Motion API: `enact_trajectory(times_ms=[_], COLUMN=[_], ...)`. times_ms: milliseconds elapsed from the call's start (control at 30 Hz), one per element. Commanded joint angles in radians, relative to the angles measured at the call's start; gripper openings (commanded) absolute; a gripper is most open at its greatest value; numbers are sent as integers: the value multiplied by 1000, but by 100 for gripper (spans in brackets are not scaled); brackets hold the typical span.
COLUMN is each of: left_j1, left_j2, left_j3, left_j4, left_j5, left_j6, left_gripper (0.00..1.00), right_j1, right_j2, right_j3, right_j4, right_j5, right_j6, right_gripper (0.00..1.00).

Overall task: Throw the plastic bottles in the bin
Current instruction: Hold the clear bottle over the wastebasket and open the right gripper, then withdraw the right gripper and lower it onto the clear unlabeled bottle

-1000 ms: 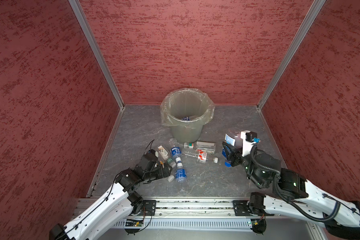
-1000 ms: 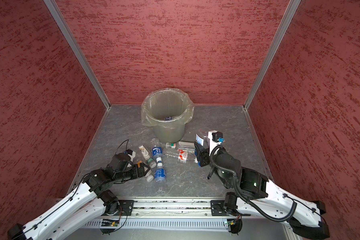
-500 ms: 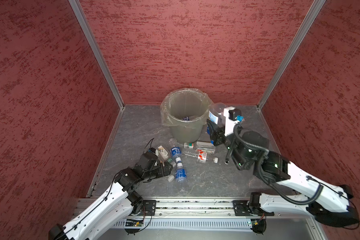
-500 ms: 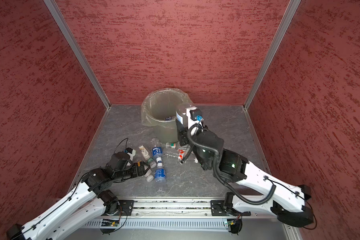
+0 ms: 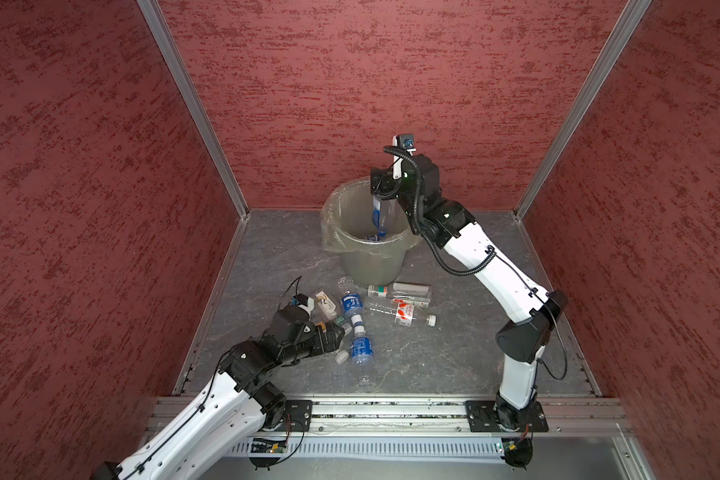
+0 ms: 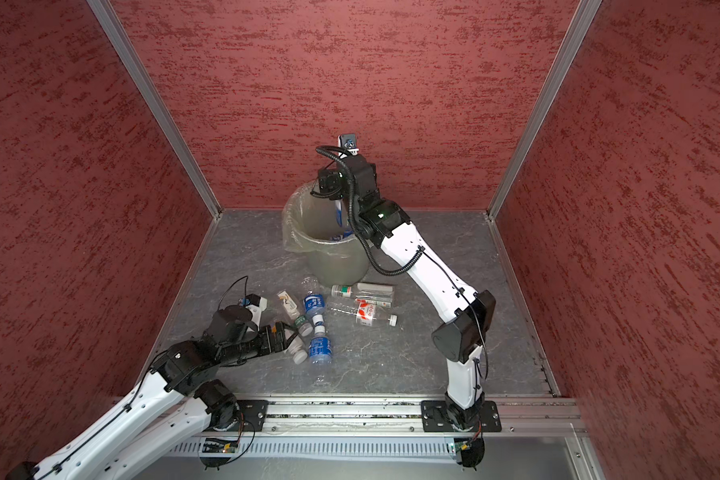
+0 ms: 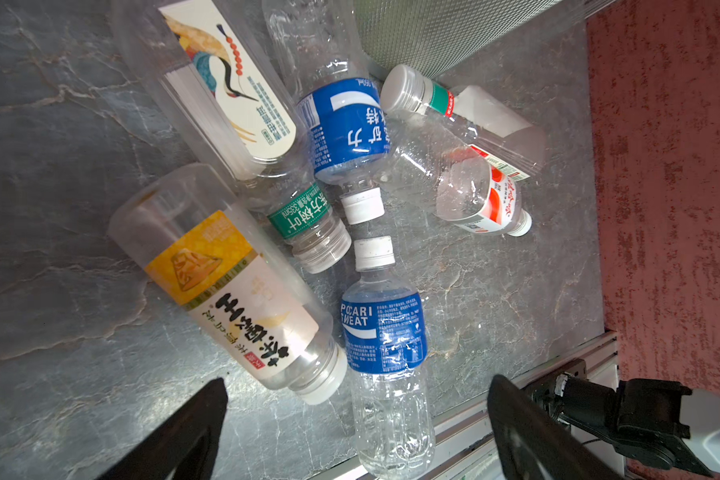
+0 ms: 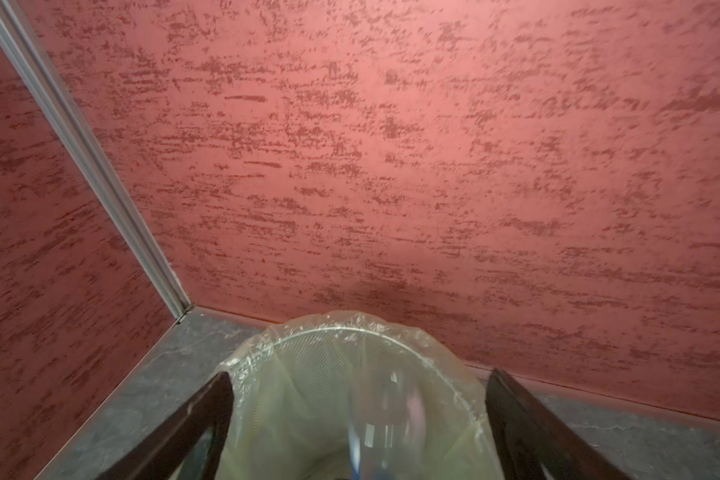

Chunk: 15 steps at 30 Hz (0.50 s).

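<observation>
**Left:** The left gripper (image 7: 358, 380) hovers low over the grey floor (image 5: 454, 353), jaws spread wide and empty. The yellow-labelled bottle (image 7: 225, 291) and the Pocari bottle (image 7: 383, 332) lie just beyond its fingertips, neither between them. We count six plastic bottles (image 5: 352, 303) left on the floor, clustered between this gripper and the bin (image 5: 371, 266), some touching one another.

**Centre:** The bin stands upright near the back wall (image 5: 391, 104). At least one bottle already lies on its bottom.

**Above the bin's mouth:** The right gripper (image 5: 380, 198) has its jaws spread. A clear blue-labelled bottle (image 5: 377, 214) is free below them, cap down and inside the rim. It appears only as a blur in the right wrist view.

**Progress:** We judge the task to be well short of done. This bottle is as good as binned, and six remain on the floor.

**Change:** One second earlier the right arm held this bottle low, to the right of the cluster. It has since carried the bottle up over the bin and let go. The left arm and the floor bottles have hardly moved.
</observation>
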Motion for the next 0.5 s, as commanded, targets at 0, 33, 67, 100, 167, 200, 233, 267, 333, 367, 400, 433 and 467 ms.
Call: enact_trajectory(times_ms=[0, 33, 67, 100, 167, 200, 233, 267, 333, 367, 400, 433, 467], left_j1=[-4, -4, -4, -4, -3, -3, -4, -4, -4, -3, -3, -5, -5], left_j2=[-10, -7, -4, -1, 11, 17, 21, 24, 29, 32, 36, 40, 42], left_j3=[5, 1, 2, 1, 4, 6, 8, 8, 10, 10, 15, 17, 19], left_j4=[-10, -6, -3, -1, 4, 6, 9, 10, 14, 16, 15, 13, 13], left_j5=[-4, -3, -5, -4, -6, -6, -4, -6, -9, -10, -14, -18, -20], left_j6=[1, 0, 1, 2, 5, 6, 5, 6, 2, -1, -1, -3, -4], left_gripper=[98, 98, 98, 98, 98, 98, 98, 98, 98, 98, 98, 98, 98], right_j1=[3, 2, 3, 3, 3, 3, 3, 3, 3, 2, 3, 3, 2], right_j2=[-119, -139, -157, -172, -220, -243, -269, -295, -352, -378, -408, -432, -478], right_j3=[-23, -38, -49, -62, -116, -146, -182, -214, -296, -329, -373, -418, -461], right_j4=[34, 35, 29, 21, 20, 22, 22, 23, 23, 22, 28, 39, 49], right_j5=[-21, -25, -24, -24, -28, -32, -38, -42, -42, -43, -45, -50, -53], right_j6=[-10, -10, -11, -13, -17, -17, -15, -11, -2, 0, 4, 5, 6], right_gripper=[97, 97, 97, 97, 97, 97, 97, 97, 97, 97, 97, 97, 96])
